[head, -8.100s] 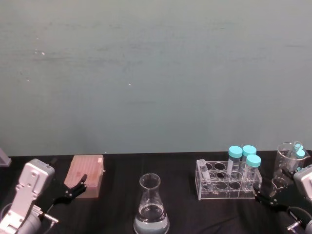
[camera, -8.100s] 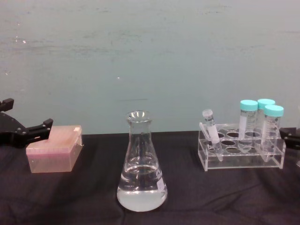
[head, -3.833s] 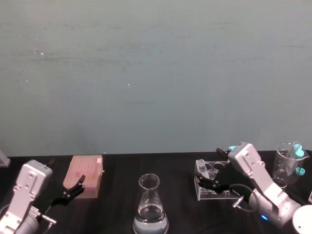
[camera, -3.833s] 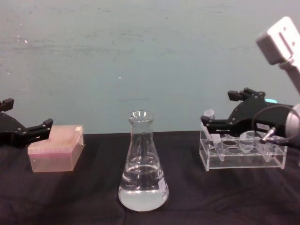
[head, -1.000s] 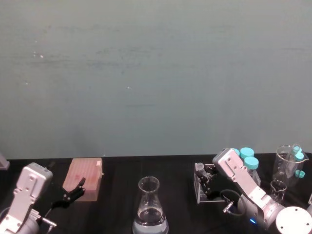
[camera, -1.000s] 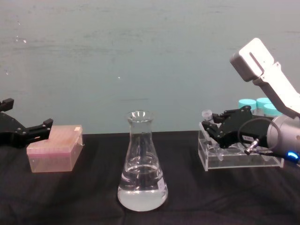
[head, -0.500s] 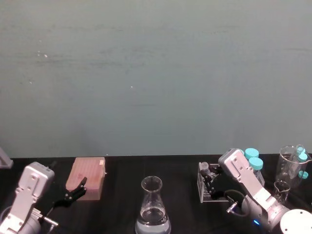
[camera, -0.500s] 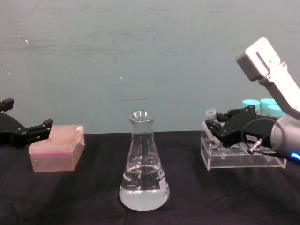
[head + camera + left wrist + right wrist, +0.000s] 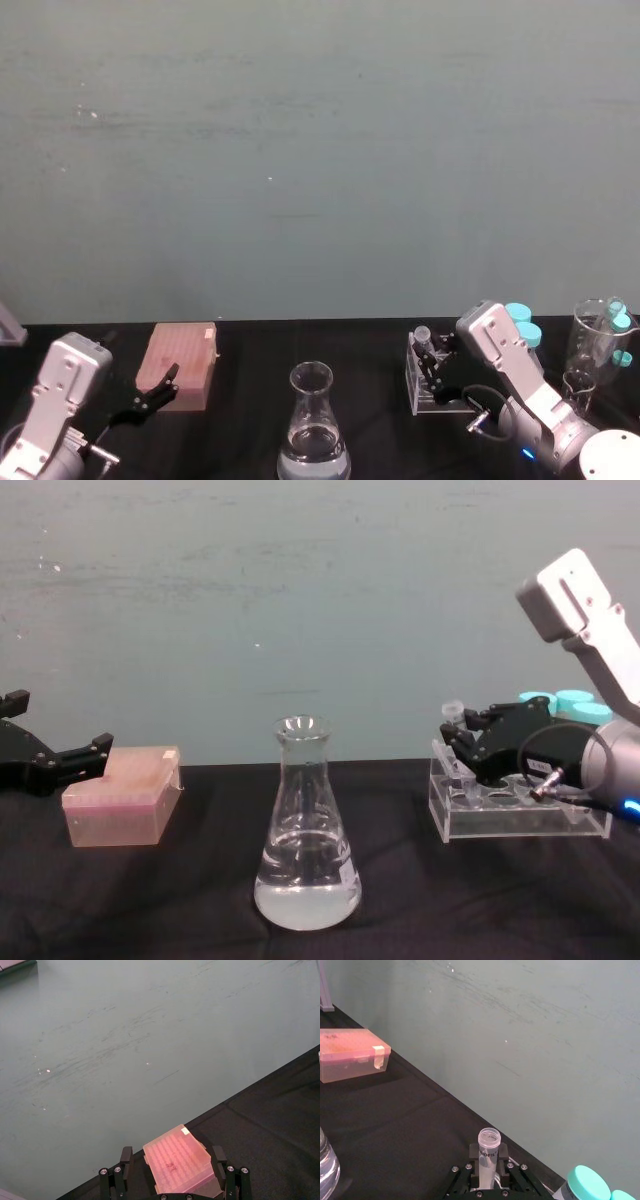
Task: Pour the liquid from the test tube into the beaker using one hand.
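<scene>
**Right gripper (image 9: pixel 462 742) has come in from the table's right edge and taken the test tube (image 9: pixel 488 1145)**

Since eight seconds back, your right arm has swung over to the left end of the clear tube rack (image 9: pixel 520 815). The tube, which leaned in its hole then, now stands upright and sits a little higher than half a second ago.

Leftward from the gripper you have a stretch of open black tabletop (image 9: pixel 400 880) before the conical flask (image 9: pixel 305 830). The flask stands well apart from the rack, mouth up, with free room above it. On the gripper's other side, the teal-capped tubes (image 9: pixel 560 700) stand close by in the same rack. A glass beaker (image 9: pixel 590 345) sits near the table's right edge.

The two black fingers (image 9: pixel 474 1157) pinch the tube just under its rim, one on each side. Your left gripper (image 9: pixel 150 395) is parked with its fingers spread, just beside the pink box (image 9: pixel 118 800).

The fingers hide the tube's lower half, so you cannot tell whether its tip has left the rack, nor how full it is. The flask holds clear liquid (image 9: pixel 305 885) in its base, and the head view cuts that base off at the frame's edge.
</scene>
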